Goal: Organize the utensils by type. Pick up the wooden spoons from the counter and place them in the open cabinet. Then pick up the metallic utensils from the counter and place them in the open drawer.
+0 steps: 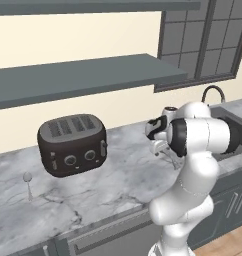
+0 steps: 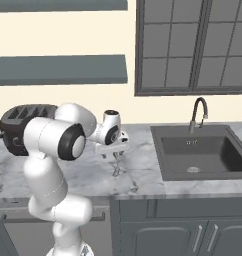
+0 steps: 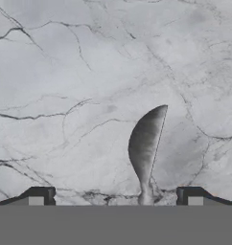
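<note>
Right now the jaws (image 3: 115,198) stand wide apart just above the marble bench (image 3: 65,72), a silver spoon (image 3: 146,143) lying between them. Farther left, another small metal spoon (image 1: 28,182) rests near the black toaster (image 1: 72,144).

A thin silver-grey metal spoon (image 3: 145,143) lies on the white-grey veined marble counter (image 3: 65,72), its bowl tilted on edge in the hand view. A second small metal spoon (image 1: 28,184) lies flat on the counter's left part, round bowl toward the wall, near a dark toaster (image 1: 72,144).
</note>
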Robot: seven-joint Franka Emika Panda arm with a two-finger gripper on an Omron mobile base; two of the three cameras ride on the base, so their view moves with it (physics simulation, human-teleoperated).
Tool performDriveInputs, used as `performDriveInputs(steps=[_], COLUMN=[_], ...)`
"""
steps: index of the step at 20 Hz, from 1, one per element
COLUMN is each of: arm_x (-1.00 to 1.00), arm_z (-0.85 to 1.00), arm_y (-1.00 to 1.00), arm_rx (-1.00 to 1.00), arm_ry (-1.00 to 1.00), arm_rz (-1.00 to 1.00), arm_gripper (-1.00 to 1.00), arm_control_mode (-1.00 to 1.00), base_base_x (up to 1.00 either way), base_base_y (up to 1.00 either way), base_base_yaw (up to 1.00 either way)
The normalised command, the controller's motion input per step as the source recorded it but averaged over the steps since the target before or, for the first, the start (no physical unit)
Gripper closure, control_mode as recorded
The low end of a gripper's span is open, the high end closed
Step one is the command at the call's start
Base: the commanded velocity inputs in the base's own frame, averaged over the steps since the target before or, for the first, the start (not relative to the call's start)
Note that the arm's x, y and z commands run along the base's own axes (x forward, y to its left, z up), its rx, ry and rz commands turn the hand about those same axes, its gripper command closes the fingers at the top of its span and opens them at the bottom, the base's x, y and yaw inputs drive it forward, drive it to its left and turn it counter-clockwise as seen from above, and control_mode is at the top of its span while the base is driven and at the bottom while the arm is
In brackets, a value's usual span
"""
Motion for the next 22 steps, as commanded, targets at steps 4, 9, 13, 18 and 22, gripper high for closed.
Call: performDriveInputs(steps=[4, 9, 13, 18, 22], arm_x=[0.22, 0.25, 0.3, 0.15, -0.12], arm_z=[-0.23, -0.22, -0.21, -0.09, -0.18], arm_y=[-0.08, -0.01, 0.0, -0.04, -0.08], arm_rx=[0.0, 0.0, 0.0, 0.0, 0.0], arm_ry=[-0.1, -0.06, -0.01, 0.0, -0.02], arm_rz=[-0.08, -0.09, -0.08, -0.07, -0.09], arm_gripper=[-1.0, -1.0, -1.0, -1.0, -1.0], arm_control_mode=[-1.0, -1.0, -1.0, -1.0, -1.0], base_base_x=[0.0, 0.0, 0.0, 0.0, 0.0], base_base_y=[0.0, 0.0, 0.0, 0.0, 0.0], base_base_yaw=[0.0, 0.0, 0.0, 0.0, 0.0])
